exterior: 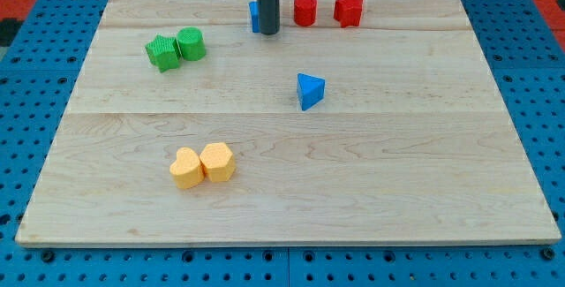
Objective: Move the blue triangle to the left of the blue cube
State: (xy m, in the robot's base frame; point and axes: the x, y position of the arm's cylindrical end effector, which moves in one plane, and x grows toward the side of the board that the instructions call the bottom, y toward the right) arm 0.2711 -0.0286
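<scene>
The blue triangle (310, 90) lies near the middle of the wooden board, a little to the view's right. The blue cube (254, 17) sits near the view's top edge, mostly hidden behind my rod. My tip (268, 32) rests on the board right in front of the blue cube, touching or almost touching it. The tip is above and to the left of the blue triangle, well apart from it.
A red cylinder (305, 10) and a red star (349, 10) stand to the right of the blue cube. A green star (161, 53) and green cylinder (191, 44) touch at upper left. A yellow heart (185, 168) and a second yellow block (217, 162) touch at lower left.
</scene>
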